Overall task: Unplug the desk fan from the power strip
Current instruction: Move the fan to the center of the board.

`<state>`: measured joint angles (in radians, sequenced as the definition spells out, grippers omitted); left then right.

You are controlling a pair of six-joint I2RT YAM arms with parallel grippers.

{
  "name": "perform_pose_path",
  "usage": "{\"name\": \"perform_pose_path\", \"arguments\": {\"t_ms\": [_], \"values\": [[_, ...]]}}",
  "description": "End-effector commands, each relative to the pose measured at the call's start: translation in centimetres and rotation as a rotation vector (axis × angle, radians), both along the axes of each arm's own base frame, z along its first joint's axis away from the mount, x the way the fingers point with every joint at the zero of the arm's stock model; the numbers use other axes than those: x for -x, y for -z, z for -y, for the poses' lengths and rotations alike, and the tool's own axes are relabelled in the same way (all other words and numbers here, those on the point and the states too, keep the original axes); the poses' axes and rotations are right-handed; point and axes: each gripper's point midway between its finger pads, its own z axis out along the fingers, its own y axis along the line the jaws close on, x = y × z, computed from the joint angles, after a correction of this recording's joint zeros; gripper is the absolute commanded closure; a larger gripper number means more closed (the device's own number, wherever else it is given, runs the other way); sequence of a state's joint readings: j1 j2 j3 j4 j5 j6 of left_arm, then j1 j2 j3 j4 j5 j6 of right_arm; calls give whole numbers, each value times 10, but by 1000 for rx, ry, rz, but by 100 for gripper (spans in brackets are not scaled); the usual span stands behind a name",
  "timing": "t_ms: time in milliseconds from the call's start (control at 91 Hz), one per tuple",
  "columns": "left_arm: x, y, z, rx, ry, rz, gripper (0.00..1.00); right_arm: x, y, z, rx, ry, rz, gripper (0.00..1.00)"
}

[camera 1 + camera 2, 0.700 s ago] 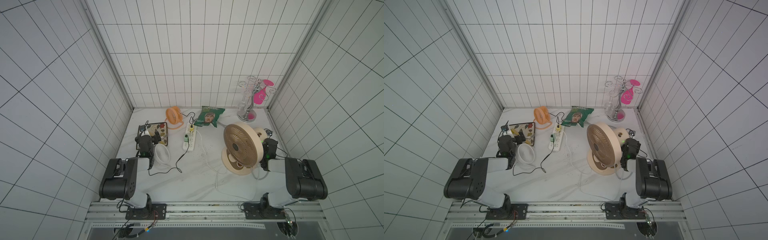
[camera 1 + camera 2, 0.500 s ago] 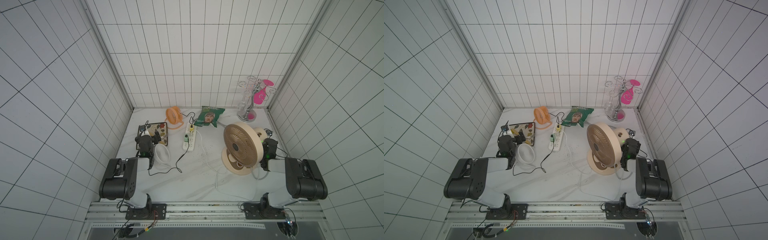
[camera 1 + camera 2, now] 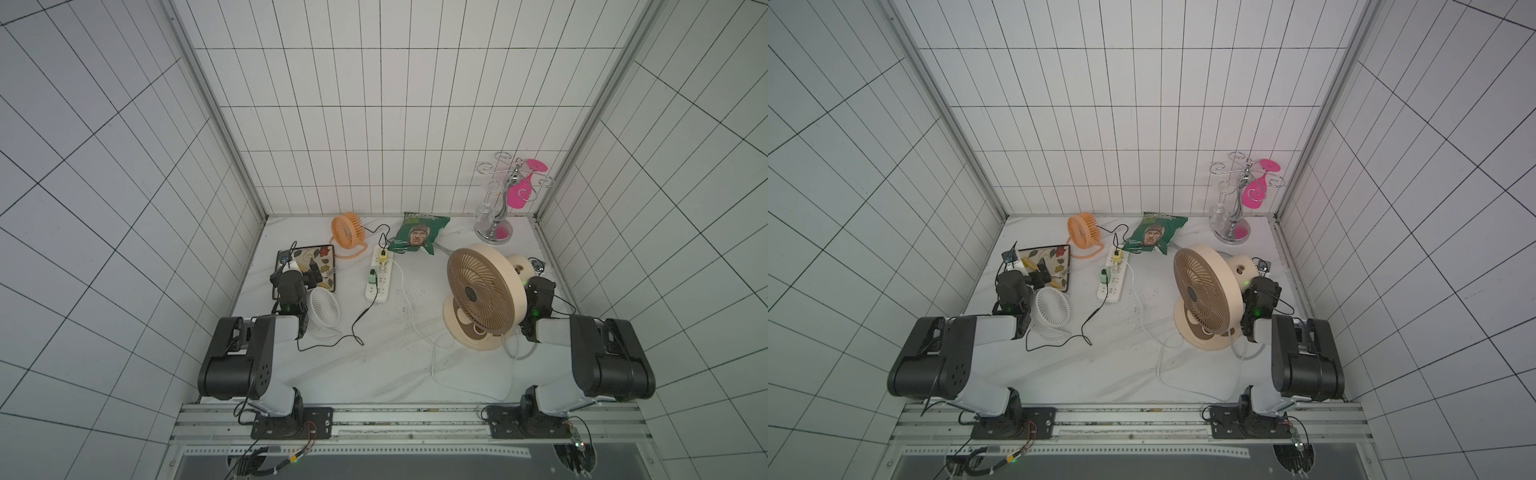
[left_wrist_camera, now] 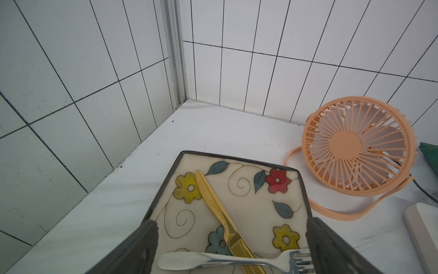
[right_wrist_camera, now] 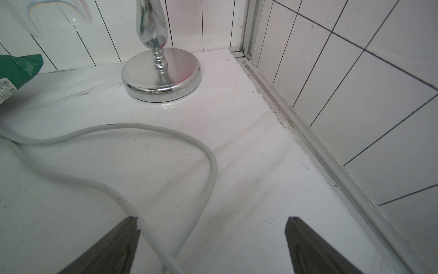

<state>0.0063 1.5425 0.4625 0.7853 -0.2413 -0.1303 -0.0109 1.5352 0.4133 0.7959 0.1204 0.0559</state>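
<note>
Left gripper (image 4: pixel 231 221): jaws spread wide, nothing between them, hovering over the near end of the flowered plate (image 4: pixel 251 213), where a gold knife (image 4: pixel 213 201) lies with a silver fork (image 4: pixel 213 261) crossing it. Just past the plate stands the orange fan (image 4: pixel 358 147), upright on its hoop stand. Over to the right gripper (image 5: pixel 212 218): wide apart and empty as well, low over bare table, with a grey-white cord (image 5: pixel 166 132) looping beneath it and passing close by one finger. Ahead of it sits the chrome stand (image 5: pixel 161 76), with a green snack bag (image 5: pixel 16 68) off to one side. In both top views that gripper is tucked behind the beige desk fan (image 3: pixel 484 291) (image 3: pixel 1204 286), which stands upright. The power strip (image 3: pixel 382 286) (image 3: pixel 1112 286) lies flat toward the back, between plate and beige fan, well apart from both grippers. A yellow plug (image 3: pixel 383 254) and a green plug (image 3: pixel 372 276) are seated in it, each trailing a black cable. A white fan (image 3: pixel 325 305) sits just beside the left wrist.
</note>
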Motion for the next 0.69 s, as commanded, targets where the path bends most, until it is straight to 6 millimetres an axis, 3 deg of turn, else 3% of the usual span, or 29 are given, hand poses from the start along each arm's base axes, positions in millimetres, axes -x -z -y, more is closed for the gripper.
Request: {"name": "perform_pose_path", "arguments": {"t_ms": [0, 176, 517, 594, 682], "values": [[6, 13, -2, 2, -11, -37, 1, -1, -18, 6, 7, 37, 52, 1], [13, -12, -17, 40, -79, -44, 1, 22, -53, 39, 12, 241, 24, 1], [28, -79, -27, 29, -133, 34, 1, 94, -122, 86, -60, 591, 210, 1], [31, -96, -28, 48, -142, 73, 1, 116, -128, 102, -127, 742, 200, 1], [34, -112, -29, 92, -157, 104, 1, 112, -140, 95, -135, 648, 148, 1]]}}
